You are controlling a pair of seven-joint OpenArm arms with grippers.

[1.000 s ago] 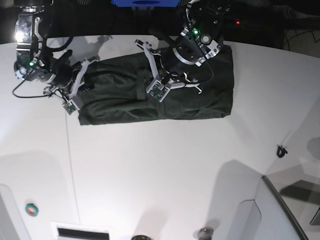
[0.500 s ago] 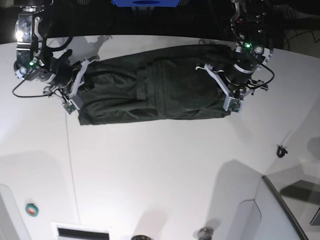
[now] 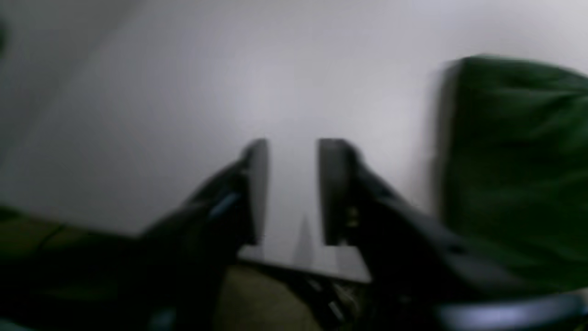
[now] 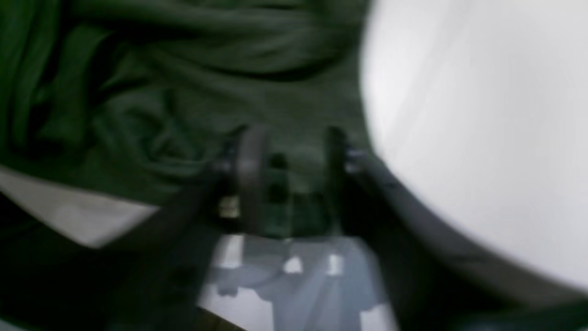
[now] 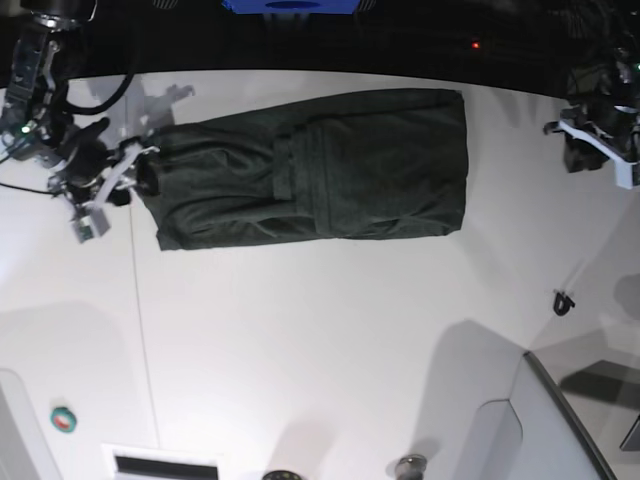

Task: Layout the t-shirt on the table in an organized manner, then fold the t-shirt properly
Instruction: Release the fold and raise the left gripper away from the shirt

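The dark green t-shirt (image 5: 320,170) lies as a long folded band across the far part of the white table (image 5: 320,330). My right gripper (image 5: 140,172) is at the shirt's left end. In the right wrist view it (image 4: 291,147) hangs with jaws apart over the cloth (image 4: 161,105) near its edge, nothing clamped. My left gripper (image 5: 575,150) is off the shirt at the far right of the table. In the left wrist view it (image 3: 291,151) is open over bare table, with the shirt (image 3: 514,161) to its right. Both wrist views are blurred.
A thin dark seam (image 5: 140,330) runs down the table at the left. A small black object (image 5: 563,300) lies at the right. A grey panel (image 5: 560,420) fills the lower right corner. A green round knob (image 5: 63,419) and a white vent (image 5: 160,463) sit at the front left.
My left arm left the shirt's middle, passed its right end, and swung out to the table's far right. My right arm shifted left, to the shirt's left end.
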